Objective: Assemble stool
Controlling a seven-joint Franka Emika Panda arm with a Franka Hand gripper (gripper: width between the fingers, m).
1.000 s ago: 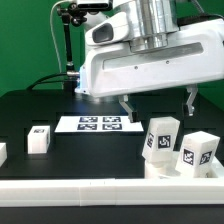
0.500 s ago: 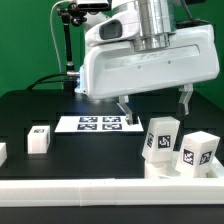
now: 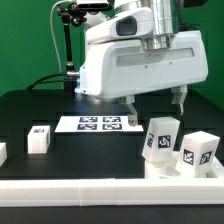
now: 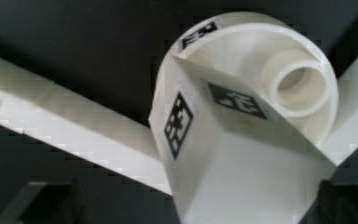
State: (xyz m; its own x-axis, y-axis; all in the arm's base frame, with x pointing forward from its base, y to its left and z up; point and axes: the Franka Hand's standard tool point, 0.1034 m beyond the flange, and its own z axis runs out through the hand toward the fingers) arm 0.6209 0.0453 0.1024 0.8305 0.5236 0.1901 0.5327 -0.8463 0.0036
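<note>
Gripper (image 3: pixel 154 101) hanging over the exterior view's right, fingers spread wide, nothing between them! Right below, near the front, the first leg block (image 3: pixel 160 138) and the second leg block (image 3: pixel 196 152) stand upright on the seat (image 3: pixel 158 169). A loose leg block (image 3: pixel 38 139) sits well apart on the exterior view's left, the marker board (image 3: pixel 100 124) farther back.
</note>
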